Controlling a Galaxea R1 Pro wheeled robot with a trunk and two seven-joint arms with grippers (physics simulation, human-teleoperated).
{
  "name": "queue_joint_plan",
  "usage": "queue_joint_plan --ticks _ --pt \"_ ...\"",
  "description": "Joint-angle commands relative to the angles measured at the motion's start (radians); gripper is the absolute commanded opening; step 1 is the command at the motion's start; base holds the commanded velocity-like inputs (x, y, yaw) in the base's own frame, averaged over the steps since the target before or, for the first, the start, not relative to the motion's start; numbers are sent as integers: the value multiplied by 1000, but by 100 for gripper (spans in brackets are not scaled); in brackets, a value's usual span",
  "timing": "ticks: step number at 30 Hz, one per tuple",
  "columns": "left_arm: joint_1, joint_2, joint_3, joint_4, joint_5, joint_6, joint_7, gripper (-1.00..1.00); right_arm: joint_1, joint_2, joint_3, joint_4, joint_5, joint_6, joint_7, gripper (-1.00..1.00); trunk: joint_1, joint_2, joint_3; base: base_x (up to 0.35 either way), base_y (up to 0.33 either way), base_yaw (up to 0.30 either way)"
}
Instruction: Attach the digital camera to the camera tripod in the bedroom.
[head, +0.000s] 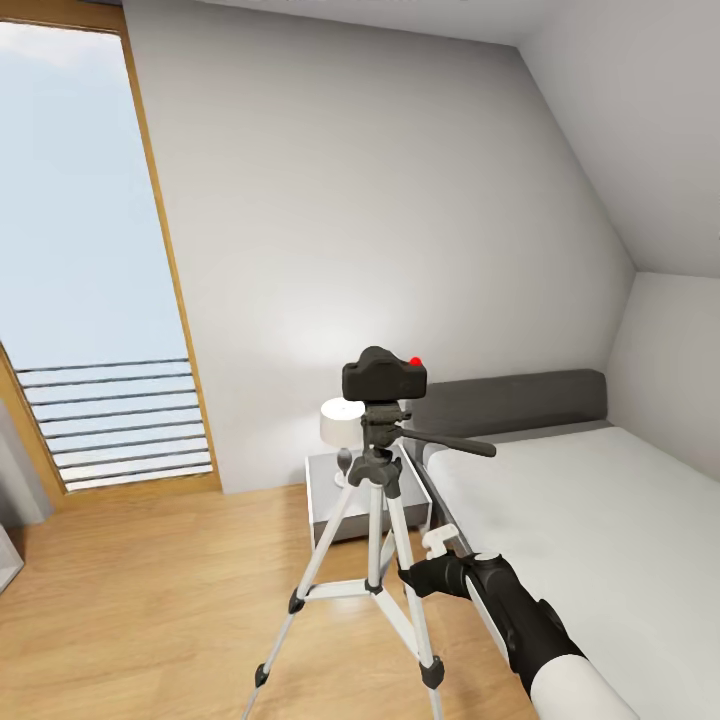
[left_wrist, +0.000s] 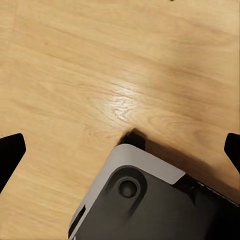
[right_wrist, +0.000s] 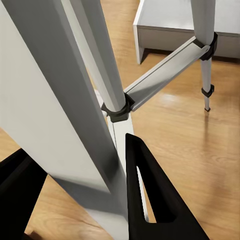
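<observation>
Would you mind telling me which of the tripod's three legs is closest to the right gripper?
The front leg on the bed side: the right gripper sits right beside it. The other front leg slants toward the window, and the rear leg stands behind.

Pale grey walls are seen under a sloped ceiling at two o'clock. A tall wood-framed window is set at nine o'clock, with horizontal rails across its lower part and pale sky behind. The floor is laid in light wood, and a soft glare is caught on it in the left wrist view. A white bed with a grey headboard is placed at four o'clock. A grey nightstand bearing a white lamp is set just beside it.
</observation>
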Motion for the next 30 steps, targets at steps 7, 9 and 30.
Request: queue_joint_plan --ticks 7,9,30 --pt "22 -1 -8 1 96 0 11 100 1 0 2 58 13 -14 5 -100 1 0 -1 0 0 0" --pt "30 -1 -8 1 115 1 11 100 1 0 2 58 13 -14 5 -100 1 0 -1 0 0 0" --pt "130 -14 -8 -1 155 -49 -2 100 1 1 1 58 8 -12 3 100 1 0 -1 0 0 0"
